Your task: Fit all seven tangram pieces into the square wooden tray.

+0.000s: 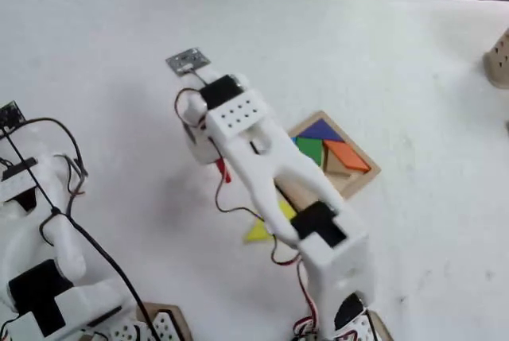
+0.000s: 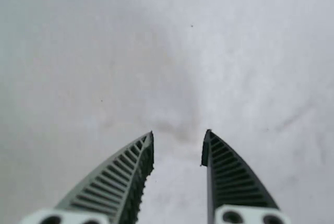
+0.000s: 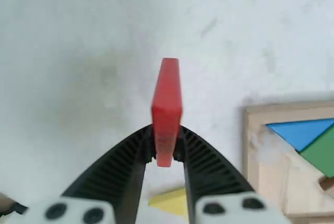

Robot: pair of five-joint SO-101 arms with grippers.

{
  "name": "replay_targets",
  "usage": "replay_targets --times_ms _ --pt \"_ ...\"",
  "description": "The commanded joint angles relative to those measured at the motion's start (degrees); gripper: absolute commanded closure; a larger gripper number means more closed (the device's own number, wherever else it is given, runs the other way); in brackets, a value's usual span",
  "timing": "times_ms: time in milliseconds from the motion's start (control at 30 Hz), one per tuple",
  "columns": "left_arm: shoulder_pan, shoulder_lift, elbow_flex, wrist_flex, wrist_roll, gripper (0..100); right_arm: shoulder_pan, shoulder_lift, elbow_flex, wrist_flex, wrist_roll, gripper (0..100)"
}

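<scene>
The right arm's pincer is gripping a red tangram piece by one end, both fingers pressed against its flat faces. The piece is standing on edge, its thin side facing the wrist camera, so its outline cannot be told. Its long axis is running straight out from the fingers, in line with them, with the free end pointing away from the wrist. It is hanging over bare white tabletop, just beside the square wooden tray and not over it. Whether its tip is touching the surface cannot be told. In the tray, a blue triangle, a green piece and an orange parallelogram are lying flat and touching, with bare wood showing beside them. A yellow piece is lying on the tabletop outside the tray, partly under the right arm. The left arm's pincer is hanging with its fingers spread apart over bare tabletop, holding nothing. The step in hand looks like carrying the red piece to the tray. To do it well, the piece would likely need tipping from on-edge to flat, since it cannot seat upright. It should travel high enough to pass over the rim, then turn so its edges are lining up with the seated pieces. Letting go low would probably prevent a bounce that knocks the neighbours.
</scene>
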Motion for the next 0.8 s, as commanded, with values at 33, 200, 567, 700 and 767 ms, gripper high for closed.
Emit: replay_targets --times_ms 33,200,567,700,767 --pt "0.92 0.04 -2.81 -1.41 0.44 83 0.66 -18.15 13.01 -1.27 -0.26 98.1" --pt "0.92 -0.04 -1.14 -3.87 0.35 83 7.25 -36.18 28.84 -7.87 1.58 98.1" --pt "0.92 -0.04 -0.79 -4.66 0.35 83 18.33 -59.91 61.45 -25.89 -7.65 98.1" --pt "0.92 -0.04 -0.79 -4.57 0.35 83 21.58 -60.09 67.96 -31.78 -10.9 97.8" --pt "0.92 -0.04 -0.79 -4.57 0.35 83 23.69 -60.09 69.27 -33.54 -12.92 97.8"
